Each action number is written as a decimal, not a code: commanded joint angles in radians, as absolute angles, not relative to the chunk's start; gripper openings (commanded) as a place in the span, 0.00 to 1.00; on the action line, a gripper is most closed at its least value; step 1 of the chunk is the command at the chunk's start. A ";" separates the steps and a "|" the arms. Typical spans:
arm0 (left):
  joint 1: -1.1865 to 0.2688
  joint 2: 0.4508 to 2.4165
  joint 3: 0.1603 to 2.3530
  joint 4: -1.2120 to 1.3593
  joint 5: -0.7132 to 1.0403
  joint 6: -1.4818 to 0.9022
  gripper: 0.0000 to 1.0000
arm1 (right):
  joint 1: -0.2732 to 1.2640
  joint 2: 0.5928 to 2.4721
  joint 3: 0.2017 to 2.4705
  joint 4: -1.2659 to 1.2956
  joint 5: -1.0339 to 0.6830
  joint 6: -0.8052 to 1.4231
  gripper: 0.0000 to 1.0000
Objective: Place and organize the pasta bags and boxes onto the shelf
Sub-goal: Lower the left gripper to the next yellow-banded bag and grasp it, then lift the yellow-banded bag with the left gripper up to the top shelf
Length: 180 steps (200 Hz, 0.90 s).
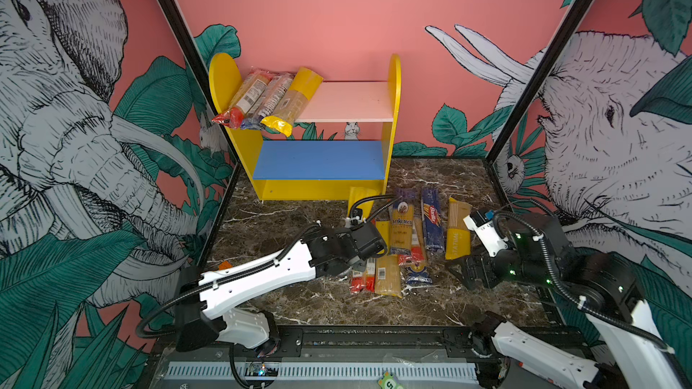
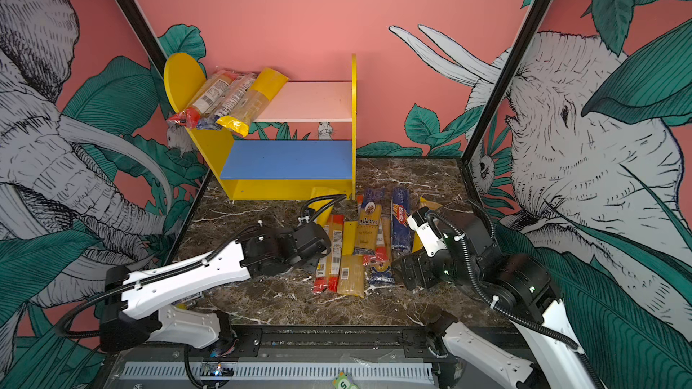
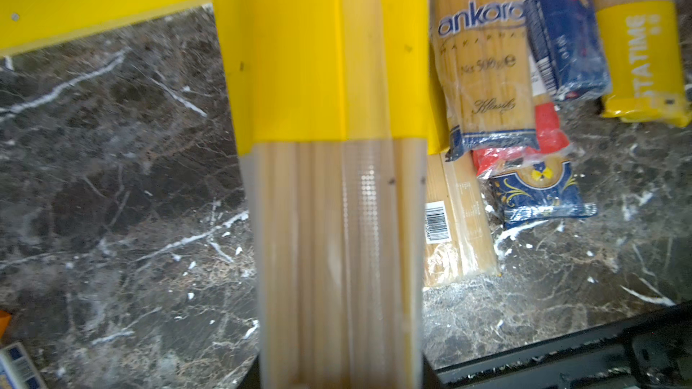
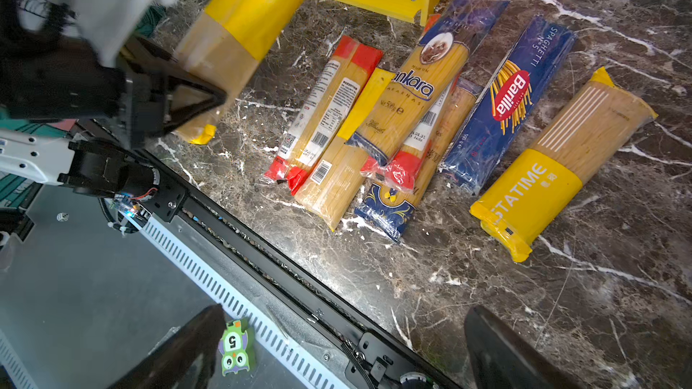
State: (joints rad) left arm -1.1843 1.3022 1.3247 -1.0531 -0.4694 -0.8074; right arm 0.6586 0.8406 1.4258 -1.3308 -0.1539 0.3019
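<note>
While my right gripper (image 1: 458, 269) hangs wide open, my left gripper (image 4: 204, 95) clamps a long yellow-ended clear spaghetti bag (image 3: 329, 218).

Inspector: Worktop (image 1: 284, 226)?
Clerk: Dark marble. The shelf (image 1: 224, 80) stands at its back edge, left of centre.
Inspector: Shelf load?
Clerk: Three spaghetti bags (image 1: 267, 101) on the pink upper board (image 1: 352, 101), left end, overhanging the front.
Inspector: Loose stock?
Clerk: Overlapping packs before the shelf's right end, including the Ankara bag (image 1: 401, 228) and the Barilla bag (image 1: 432, 220). A yellow-banded bag (image 1: 457, 232) lies just beside them.
</note>
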 commanded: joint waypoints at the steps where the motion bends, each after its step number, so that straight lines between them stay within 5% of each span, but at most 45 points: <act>1: -1.190 1.180 1.449 -1.146 -0.654 -0.720 0.00 | 0.663 0.886 1.439 -1.235 -0.177 0.317 0.99; 48: -1.189 1.081 1.663 -1.212 -0.813 -0.526 0.00 | 0.662 0.993 1.489 -1.152 -0.168 0.324 0.99; 97: -1.124 1.216 2.033 -1.216 -0.967 -0.218 0.00 | 0.662 1.135 1.580 -1.095 -0.164 0.341 0.99; 180: -0.674 1.641 2.593 -1.068 -0.507 0.074 0.00 | 0.663 1.351 1.730 -1.003 -0.141 0.344 0.99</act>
State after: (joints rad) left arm -0.7673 1.5776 2.4737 -1.2190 -0.6510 -0.0311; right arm 0.6586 1.3293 1.6958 -1.0626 -0.1638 0.3325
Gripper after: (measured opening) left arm 0.317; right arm 0.989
